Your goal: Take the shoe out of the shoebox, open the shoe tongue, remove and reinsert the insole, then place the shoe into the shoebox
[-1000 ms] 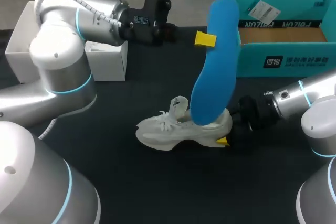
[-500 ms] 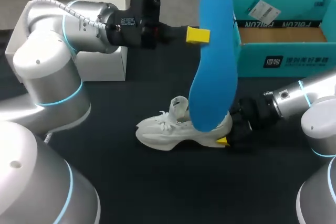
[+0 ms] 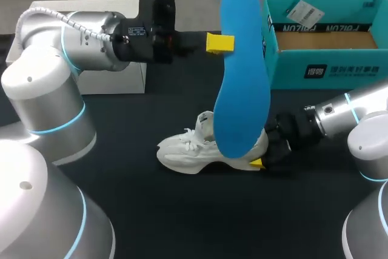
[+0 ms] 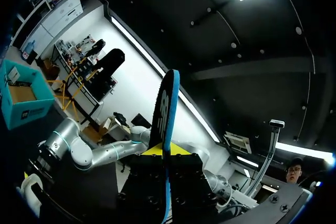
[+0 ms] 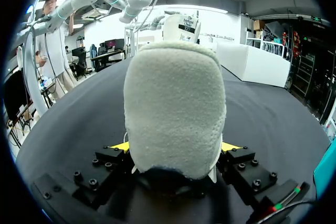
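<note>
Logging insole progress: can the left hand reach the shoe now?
Probably not: the left hand is shut on the insole near its top, above the shoe, whose heel the right hand holds.

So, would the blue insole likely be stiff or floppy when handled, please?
Probably bendy: the insole looks thin edge-on in the left wrist view and curves gently along its length. Likely light, since the left gripper holds it up by one edge.

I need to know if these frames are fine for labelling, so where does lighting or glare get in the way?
Head view: even light, with the blue insole and pale shoe clear against the dark table. Left wrist view: bright ceiling lights glare, the rest is dim, and the insole shows edge-on. Right wrist view: well lit, but the shoe's heel blocks most of what lies ahead.
</note>
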Available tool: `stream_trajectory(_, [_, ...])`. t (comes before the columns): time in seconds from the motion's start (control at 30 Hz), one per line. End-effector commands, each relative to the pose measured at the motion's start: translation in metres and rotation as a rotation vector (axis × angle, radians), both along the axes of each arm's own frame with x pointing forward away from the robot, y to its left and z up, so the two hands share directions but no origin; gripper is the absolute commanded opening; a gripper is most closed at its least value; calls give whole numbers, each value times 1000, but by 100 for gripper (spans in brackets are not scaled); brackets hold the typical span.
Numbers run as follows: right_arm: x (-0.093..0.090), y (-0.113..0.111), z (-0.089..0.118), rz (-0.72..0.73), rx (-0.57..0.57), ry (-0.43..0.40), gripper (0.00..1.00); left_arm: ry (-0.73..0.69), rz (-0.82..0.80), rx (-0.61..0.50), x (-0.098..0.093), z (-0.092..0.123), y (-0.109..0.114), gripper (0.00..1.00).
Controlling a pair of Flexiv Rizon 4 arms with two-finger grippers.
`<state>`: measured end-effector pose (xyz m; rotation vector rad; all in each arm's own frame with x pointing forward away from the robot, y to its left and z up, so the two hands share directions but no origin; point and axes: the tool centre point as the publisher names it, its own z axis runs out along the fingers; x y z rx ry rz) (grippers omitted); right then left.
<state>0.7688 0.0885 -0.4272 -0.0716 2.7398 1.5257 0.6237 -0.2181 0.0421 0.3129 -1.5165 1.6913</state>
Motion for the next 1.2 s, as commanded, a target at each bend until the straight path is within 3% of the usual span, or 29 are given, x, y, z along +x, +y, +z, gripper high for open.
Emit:
stream_trajectory(0.03, [-1, 1, -1, -2, -1, -2, 0, 1, 4, -3, -2, -1, 1, 0])
stream_trajectory(0.57, [-1, 1, -1, -2, -1, -2, 0, 1, 4, -3, -2, -1, 1, 0])
stream_trajectory(0.6, [-1, 1, -1, -2, -1, -2, 24, 1, 4, -3, -2, -1, 1, 0])
stream_trajectory(0.63, [-1, 1, -1, -2, -1, -2, 71, 1, 4, -3, -2, -1, 1, 0])
stream_trajectory(0.67, [-1, 1, -1, -2, -1, -2, 100, 1, 4, -3, -2, -1, 1, 0])
stream_trajectory(1.2, [0, -10, 10, -14, -57, -10, 100, 1, 4, -3, -2, -1, 1, 0])
